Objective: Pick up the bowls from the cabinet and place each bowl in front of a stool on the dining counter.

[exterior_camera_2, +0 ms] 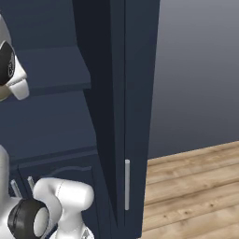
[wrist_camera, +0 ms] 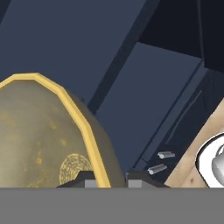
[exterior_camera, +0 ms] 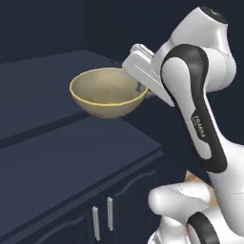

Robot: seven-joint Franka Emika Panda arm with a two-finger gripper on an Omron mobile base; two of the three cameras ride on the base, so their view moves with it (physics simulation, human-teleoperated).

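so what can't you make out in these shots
- Pincer tips, hand view: cut off by the bottom edge; the tan bowl's rim sits between them, so it is shut on the bowl.
- Pincer, left base view: partly hidden behind the hand and arm.
- Tan bowl, right base view: cut off by the left edge.
- Cabinet doors, left base view: lower part cut off by the bottom edge.

One small line of letters is printed in white on the dark band of the robot arm (exterior_camera: 199, 125) in the left base view. The letters are set sideways along the band. The word looks like "FRANKA", but it is too small to be read for sure. No other words, numbers or signs can be read.
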